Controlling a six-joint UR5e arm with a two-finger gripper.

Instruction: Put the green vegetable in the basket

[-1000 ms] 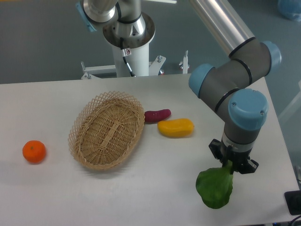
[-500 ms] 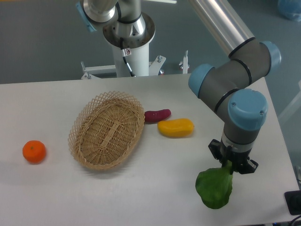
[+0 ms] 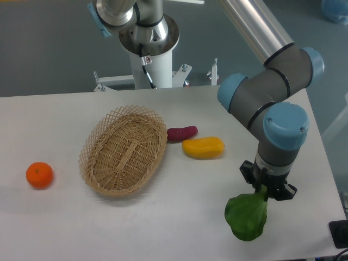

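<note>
The green vegetable (image 3: 247, 217), a toy bok choy with broad green leaves, is at the front right of the table. My gripper (image 3: 265, 192) points down over its upper end and is shut on the stalk, which is mostly hidden by the fingers. The leaves hang below the gripper; I cannot tell whether they touch the table. The oval wicker basket (image 3: 124, 149) lies empty at the middle left, well apart from the gripper.
A dark red oblong vegetable (image 3: 181, 132) and a yellow oblong vegetable (image 3: 203, 147) lie between the basket and my arm. An orange (image 3: 39, 175) sits at the far left. The table's right edge and a black object (image 3: 339, 232) are near the gripper.
The gripper and the green vegetable have shifted very slightly to the left. Nothing else has moved.
</note>
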